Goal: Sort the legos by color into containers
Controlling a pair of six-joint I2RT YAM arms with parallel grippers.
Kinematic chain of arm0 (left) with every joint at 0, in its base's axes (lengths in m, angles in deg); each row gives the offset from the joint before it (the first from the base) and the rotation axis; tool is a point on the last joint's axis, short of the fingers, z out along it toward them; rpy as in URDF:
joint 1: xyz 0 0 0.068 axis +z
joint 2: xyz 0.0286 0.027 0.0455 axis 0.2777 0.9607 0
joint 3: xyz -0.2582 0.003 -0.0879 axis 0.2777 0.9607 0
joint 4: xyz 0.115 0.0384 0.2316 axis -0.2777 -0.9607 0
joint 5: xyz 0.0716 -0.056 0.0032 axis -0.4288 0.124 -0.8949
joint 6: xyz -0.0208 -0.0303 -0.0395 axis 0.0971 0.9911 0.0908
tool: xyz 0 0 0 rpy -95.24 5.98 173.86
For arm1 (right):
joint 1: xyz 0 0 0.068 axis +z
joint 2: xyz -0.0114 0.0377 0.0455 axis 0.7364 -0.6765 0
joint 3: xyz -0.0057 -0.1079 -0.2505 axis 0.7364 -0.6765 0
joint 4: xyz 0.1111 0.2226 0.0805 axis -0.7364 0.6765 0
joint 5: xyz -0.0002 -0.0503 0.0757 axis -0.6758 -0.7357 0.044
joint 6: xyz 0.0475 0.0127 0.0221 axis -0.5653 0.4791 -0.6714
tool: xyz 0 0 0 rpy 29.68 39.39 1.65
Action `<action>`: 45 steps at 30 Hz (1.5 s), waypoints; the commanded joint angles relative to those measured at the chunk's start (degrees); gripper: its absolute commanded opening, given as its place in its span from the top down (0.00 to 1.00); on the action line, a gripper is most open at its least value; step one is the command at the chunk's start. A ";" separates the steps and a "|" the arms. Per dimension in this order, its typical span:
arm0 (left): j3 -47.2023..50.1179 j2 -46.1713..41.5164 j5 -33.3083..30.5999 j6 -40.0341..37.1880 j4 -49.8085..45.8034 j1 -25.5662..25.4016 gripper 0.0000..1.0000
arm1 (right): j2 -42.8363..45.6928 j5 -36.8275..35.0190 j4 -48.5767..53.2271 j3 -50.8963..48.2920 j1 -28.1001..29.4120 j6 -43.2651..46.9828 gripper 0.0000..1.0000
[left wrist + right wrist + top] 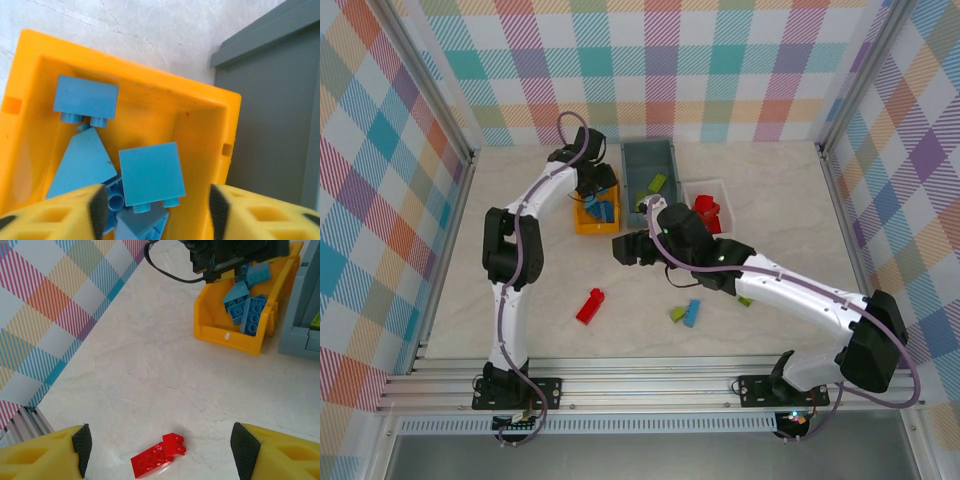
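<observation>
My left gripper point(598, 192) hangs open over the orange-yellow container point(582, 228). In the left wrist view a light blue lego point(150, 174) lies loose between the black pads point(98, 206), touching neither. It rests on several other blue legos point(85, 97) inside the container point(200, 130). My right gripper point(623, 248) is open above bare table, with a red lego point(157, 458) on the table between its fingertips point(83, 445) and well below them. The same red lego point(590, 306) lies at front left in the top view.
The grey-blue container point(645, 160) holds a green lego point(657, 183). The white container point(705, 184) holds red legos point(706, 212). A blue lego point(692, 313) and green legos point(677, 314) lie under my right arm. The orange-yellow container point(220, 332) stands ahead of the right wrist.
</observation>
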 commanded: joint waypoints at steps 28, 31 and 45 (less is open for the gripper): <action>58.87 -86.87 -4.02 10.45 -13.62 -5.58 0.35 | -40.41 3.72 31.07 28.89 9.81 -20.91 0.21; 60.17 -90.37 -4.17 10.16 -15.26 -5.60 0.35 | -41.98 4.55 33.73 33.19 11.83 -26.12 0.20; 59.55 -97.05 -4.61 9.34 -18.17 -5.60 0.36 | -55.56 6.32 44.58 47.77 12.97 -43.75 0.31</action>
